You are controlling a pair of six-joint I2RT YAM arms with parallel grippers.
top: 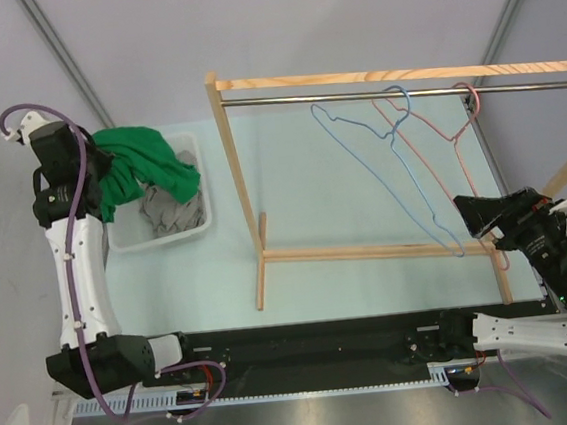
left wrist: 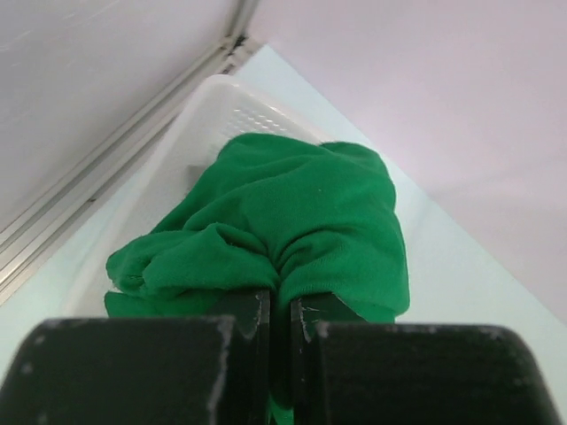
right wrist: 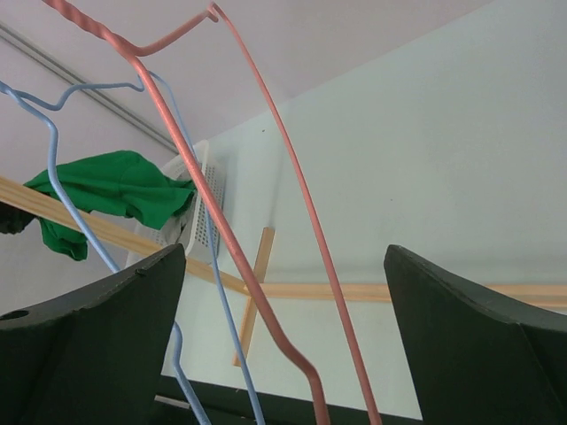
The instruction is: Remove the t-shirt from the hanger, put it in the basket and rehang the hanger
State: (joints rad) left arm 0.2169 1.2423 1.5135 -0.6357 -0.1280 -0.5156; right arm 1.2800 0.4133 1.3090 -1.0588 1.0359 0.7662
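We see the left claw (left wrist: 279, 312) pinched tight on the green t-shirt (top: 140, 166). Its two fingers sit almost together, with a bit of green cloth squeezed between them. The t-shirt is all bunched up. It is in the upper left of the top view, over the white bin (top: 166, 240) and spilling across the bin's left side. Some grey cloth (top: 171, 211) lies inside the bin, next to the green one. The bin sits on the pale counter (top: 343, 207).

In the middle of the top view stands a wooden rack (top: 240, 166) with a metal rod (top: 283, 99) across its top. A blue hanger (top: 384, 158) and a pink hanger (top: 439, 137) hang from the rod, side by side near its middle. Both are bare wire with no cloth on them.

The right claw (right wrist: 283, 252) is at the right side of the top view, near the low end of the blue hanger. Its fingers are spread wide apart and hold nothing. In the right wrist view the pink and blue wires cross the gap between the fingers. We cannot tell if either wire touches a finger.
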